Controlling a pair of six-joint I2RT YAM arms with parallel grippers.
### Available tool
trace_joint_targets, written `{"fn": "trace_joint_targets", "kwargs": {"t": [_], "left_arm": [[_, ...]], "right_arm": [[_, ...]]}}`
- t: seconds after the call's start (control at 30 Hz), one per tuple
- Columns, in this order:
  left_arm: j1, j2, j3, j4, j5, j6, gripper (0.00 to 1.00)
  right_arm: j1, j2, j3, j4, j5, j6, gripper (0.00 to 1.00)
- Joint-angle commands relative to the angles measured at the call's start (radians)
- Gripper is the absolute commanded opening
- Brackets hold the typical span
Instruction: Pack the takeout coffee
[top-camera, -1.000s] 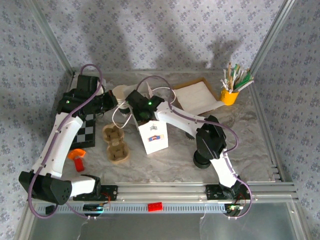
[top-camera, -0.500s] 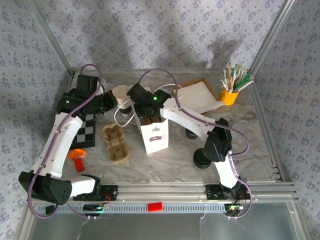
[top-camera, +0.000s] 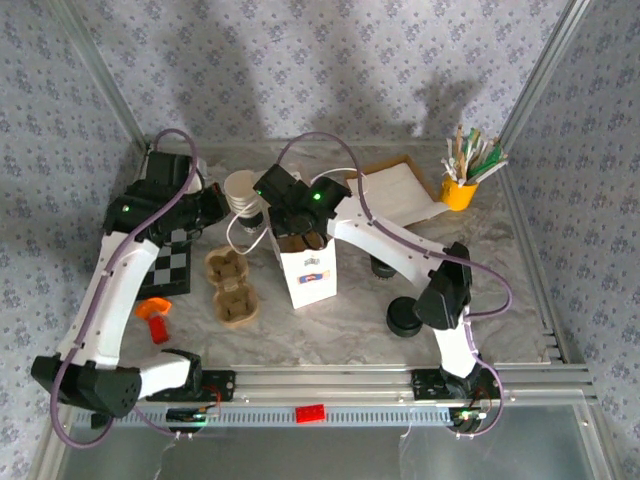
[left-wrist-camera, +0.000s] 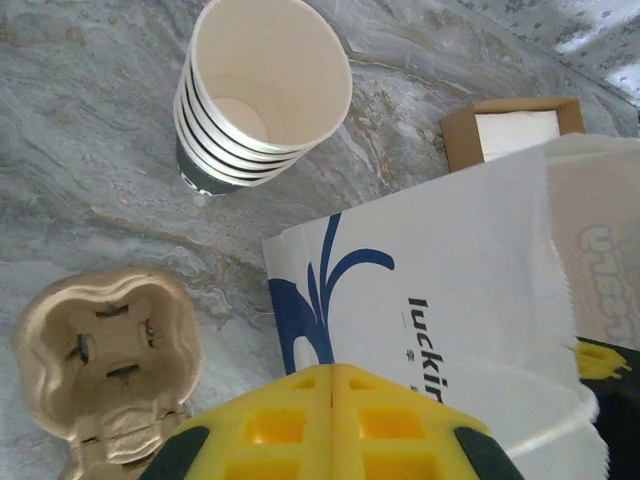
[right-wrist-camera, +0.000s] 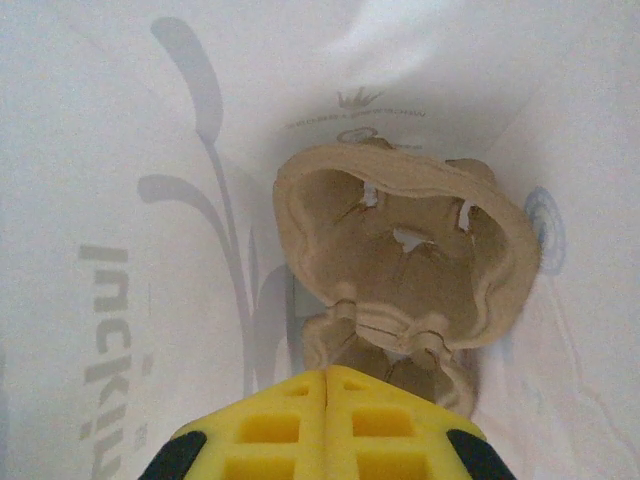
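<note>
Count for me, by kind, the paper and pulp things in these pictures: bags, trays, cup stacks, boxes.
paper bag: 1
pulp tray: 2, one inside the paper bag
cup stack: 1
cardboard box: 1
Total: 5

Left end effector (left-wrist-camera: 333, 425) has its jaws pressed together; right end effector (right-wrist-camera: 327, 425) is likewise closed, aimed downward; left arm (top-camera: 110, 290) and right arm (top-camera: 385, 240) reach forward, elbows bent.
</note>
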Motion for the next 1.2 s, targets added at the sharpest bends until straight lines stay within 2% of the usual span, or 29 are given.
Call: {"fn": "trace_joint_targets", "kwargs": {"t": [0.0,0.17,0.3,0.6,0.73,0.87,1.17], "left_arm": [[-0.036,-0.051,0.056,-0.075,-0.057,0.021,0.0],[-0.11,-0.096,0.062,-0.112,-0.1,-0.012,0.0],[-0.163,-0.111,0.041,-0.098,-0.097,-0.05,0.06],[-0.243,-0.074,0.044,-0.018,-0.066,-0.132,0.41],[-0.247,-0.042,0.047,-0.002,-0.081,-0.136,0.49],[-0.247,-0.014,0.044,0.003,-0.113,-0.128,0.49],[-0.246,0.03,0.045,0.001,-0.106,-0.092,0.32]], "right_arm": [[0.012,-0.045,0.012,-0.043,0.03,0.004,0.0],[0.024,-0.066,-0.009,-0.05,0.035,0.007,0.0],[0.031,-0.079,-0.03,-0.049,0.042,0.017,0.0],[0.04,-0.106,-0.074,-0.028,0.052,0.035,0.0],[0.046,-0.115,-0.081,-0.024,0.062,0.035,0.0],[0.05,-0.122,-0.081,-0.022,0.067,0.035,0.0],[0.052,-0.131,-0.052,-0.034,0.096,0.075,0.0]]}}
